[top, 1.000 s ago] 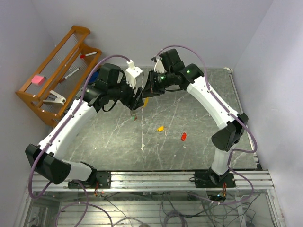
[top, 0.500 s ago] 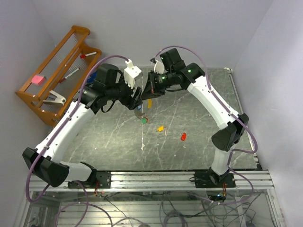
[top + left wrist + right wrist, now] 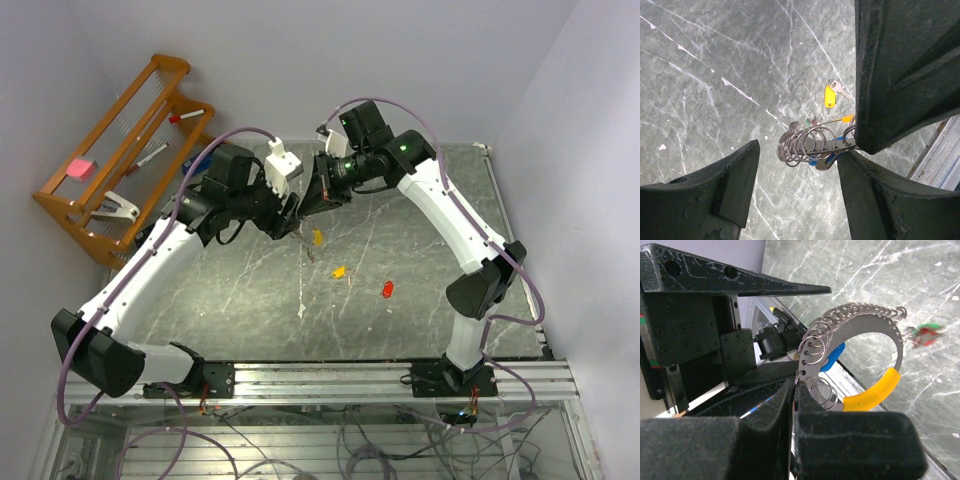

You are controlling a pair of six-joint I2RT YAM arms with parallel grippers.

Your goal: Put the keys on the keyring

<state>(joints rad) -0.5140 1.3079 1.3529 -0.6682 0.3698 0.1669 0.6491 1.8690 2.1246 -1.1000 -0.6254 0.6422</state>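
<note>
One yellow key [image 3: 339, 271] lies loose; right claw [image 3: 794, 385] pinches the keyring [image 3: 875, 330], left claw [image 3: 800, 155] spread near it.

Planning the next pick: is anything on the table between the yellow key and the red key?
No. In the top view, the table between the yellow key and the red key is bare.
</note>
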